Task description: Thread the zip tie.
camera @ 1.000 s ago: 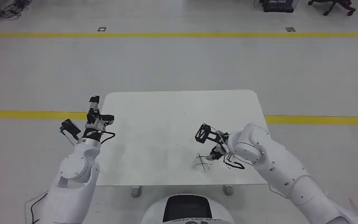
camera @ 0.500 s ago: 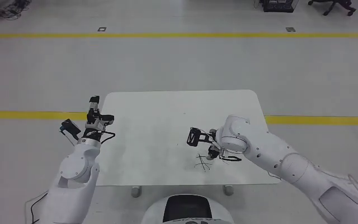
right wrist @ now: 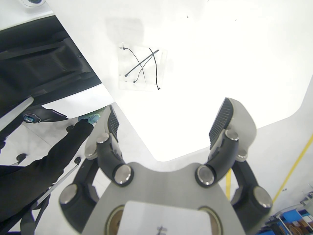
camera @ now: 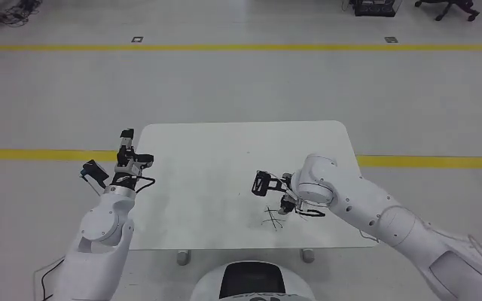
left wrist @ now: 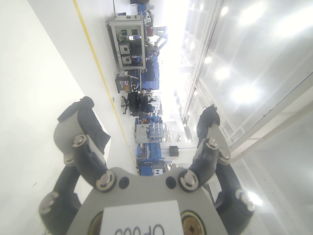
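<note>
**Top view.** The white table [camera: 226, 150] has rounded corners, and bare floor lies off its far and side edges. The left gripper [camera: 126, 140] stands at the table's left edge, well apart from the work. The right gripper [camera: 260, 183] hangs over the right half of the table. The black zip ties [camera: 273, 218] lie crossed near the front edge, close to that gripper but not touching it. Bare tabletop runs between the two arms.

**Left wrist view.** The left gripper [left wrist: 148, 106] has its dark padded fingers spread wide with nothing between them. It points out over the floor.

**Right wrist view.** The right gripper [right wrist: 168, 106] has its ribbed fingers [right wrist: 220, 121] standing apart, with nothing held. The zip ties [right wrist: 143, 65] lie ahead of the fingertips on the smooth table [right wrist: 220, 62]. They are thin, slightly curved strips with small square heads. They appear to rest on a clear rectangular sheet [right wrist: 162, 74], though glare leaves us unsure. A rounded table corner sits close under the gripper.
</note>
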